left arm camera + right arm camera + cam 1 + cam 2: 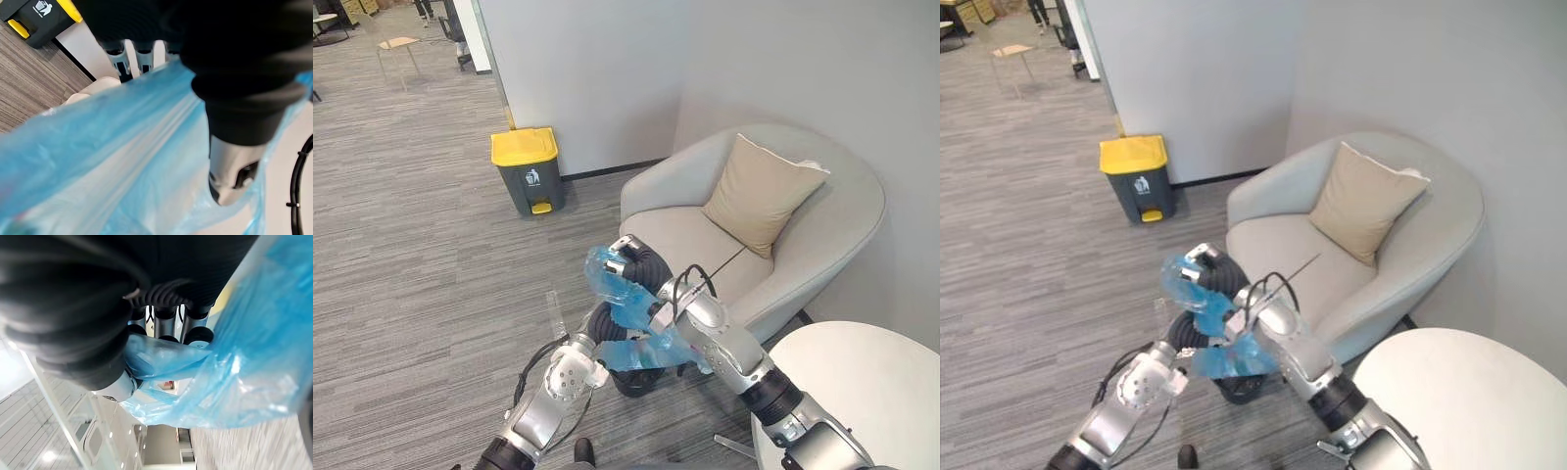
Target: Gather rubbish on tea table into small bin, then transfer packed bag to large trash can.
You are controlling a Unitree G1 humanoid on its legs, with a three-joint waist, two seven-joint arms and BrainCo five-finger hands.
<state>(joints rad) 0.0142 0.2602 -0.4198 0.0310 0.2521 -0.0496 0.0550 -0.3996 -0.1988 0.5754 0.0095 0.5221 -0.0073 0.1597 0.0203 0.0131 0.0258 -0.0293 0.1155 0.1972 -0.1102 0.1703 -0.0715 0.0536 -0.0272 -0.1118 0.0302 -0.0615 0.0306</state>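
The blue plastic bag [610, 279] hangs in the air between both hands, in front of the armchair [793, 284] and above the carpet floor [421, 255]. The right hand [641, 262] is clamped on the bag's upper part. In the right wrist view its fingers [166, 325] curl over a twisted band of film and the thumb [115, 384] closes under it. The left hand [605, 325] sits lower, at the bag's wider part. In the left wrist view the film runs between its fingers [139, 56] and its thumb [230, 171], but the hand is open and does not pinch the bag yet. The film is see-through but crumpled, and I cannot tell what is inside it.

Just under the bag stands a small dark bin [1237, 390]. Most of it is hidden by the film and the arms, so its inside cannot be seen.

The large trash can [529, 176], grey with a yellow lid and yellow pedal, stands on the floor against the wall. Its lid is down, and it is well apart from the hands.

The white round worktop [871, 392] shows to the robot's right, cut off by the picture's edge. A beige cushion [762, 194] leans tilted against the armchair's back.
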